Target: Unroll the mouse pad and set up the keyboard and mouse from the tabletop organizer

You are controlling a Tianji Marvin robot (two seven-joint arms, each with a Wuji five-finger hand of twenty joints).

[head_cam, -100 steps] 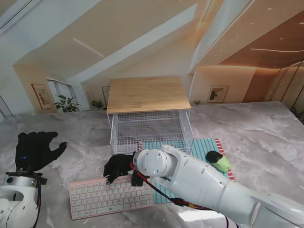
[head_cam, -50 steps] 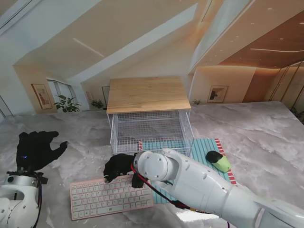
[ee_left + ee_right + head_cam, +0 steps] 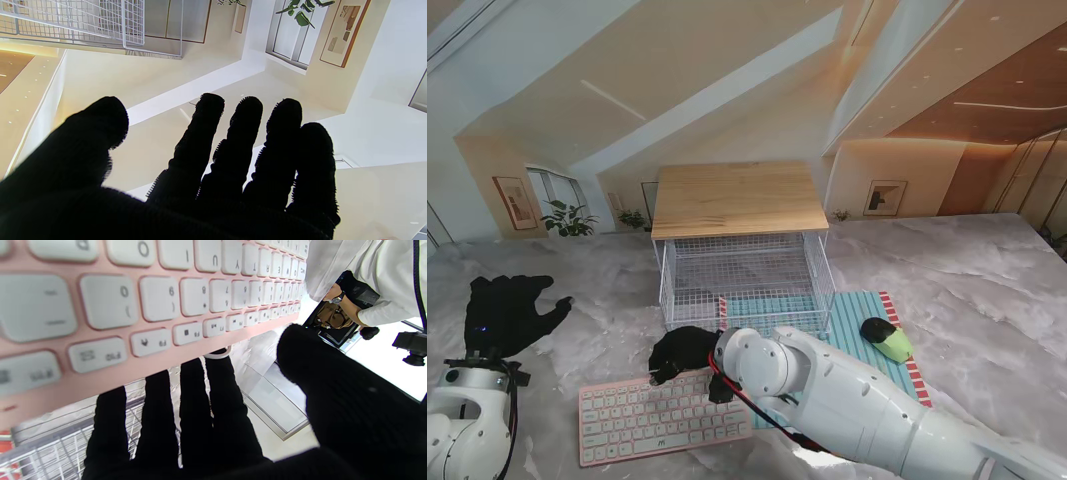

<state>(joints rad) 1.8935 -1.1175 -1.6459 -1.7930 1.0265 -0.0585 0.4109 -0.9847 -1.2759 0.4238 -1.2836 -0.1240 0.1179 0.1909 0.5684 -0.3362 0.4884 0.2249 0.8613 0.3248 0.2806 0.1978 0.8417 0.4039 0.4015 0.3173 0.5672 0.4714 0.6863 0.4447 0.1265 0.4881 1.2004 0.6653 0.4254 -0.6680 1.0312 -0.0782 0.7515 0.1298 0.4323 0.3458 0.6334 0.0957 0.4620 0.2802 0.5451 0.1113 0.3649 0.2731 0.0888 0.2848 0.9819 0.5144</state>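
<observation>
The organizer (image 3: 742, 250) stands at 12 o'clock, its wire basket walling off the table's far middle. Just nearer, the right hand (image 3: 682, 352) and forearm (image 3: 847, 395) lie across the centre toward 5 o'clock, over the keyboard's (image 3: 662, 420) far edge. The mouse (image 3: 886, 338) sits on the mat (image 3: 857, 315) at 3 o'clock. Bare marble (image 3: 987, 290) lies open from 1 to 3, and at 9 to 10 around the raised left hand (image 3: 505, 312).

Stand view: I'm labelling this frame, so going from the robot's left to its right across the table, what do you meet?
Left hand → keyboard → right hand → mouse pad → mouse.
</observation>
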